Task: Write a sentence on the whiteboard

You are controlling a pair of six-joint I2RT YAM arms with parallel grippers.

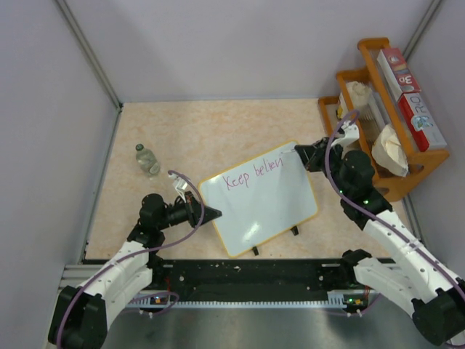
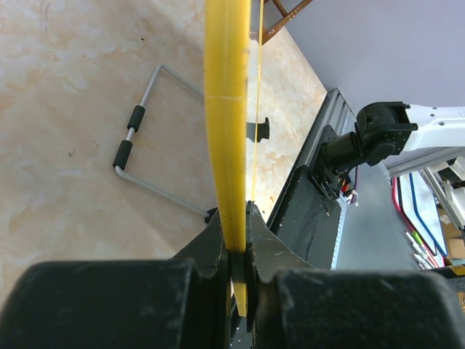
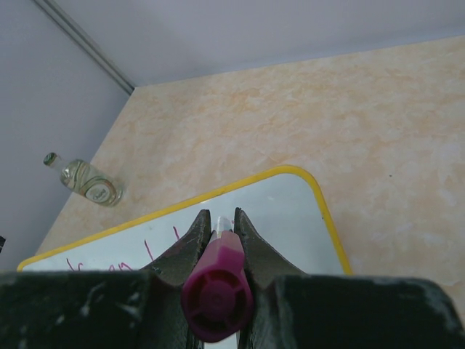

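A small clear bottle sits on the tabletop to the left of the whiteboard, well apart from it and from both arms. At the far right corner an orange wooden rack holds a red-and-white box and some white crumpled items. The right arm reaches in just beside this rack. Nothing lies on the board's blank lower part.

The whiteboard lies near the middle of the tabletop, turned at an angle, with two small black clips on its near edge. The sentence runs along its far part in purple-pink marker: "Keep", then a second word beginning "belie".

The left end effector is clenched on the board's left edge. In the left wrist view the yellow rim passes between its fingers. A bent wire frame with two black sleeves shows beside that rim on the tabletop.

The right end effector is at the board's far right corner, clamped around a marker with a magenta end. The marker's pale tip points at the white surface near the end of the writing.

The tabletop is beige and marbled, with a black rail along the near edge. Plain pale grey walls enclose it, with metal strips in the corners.
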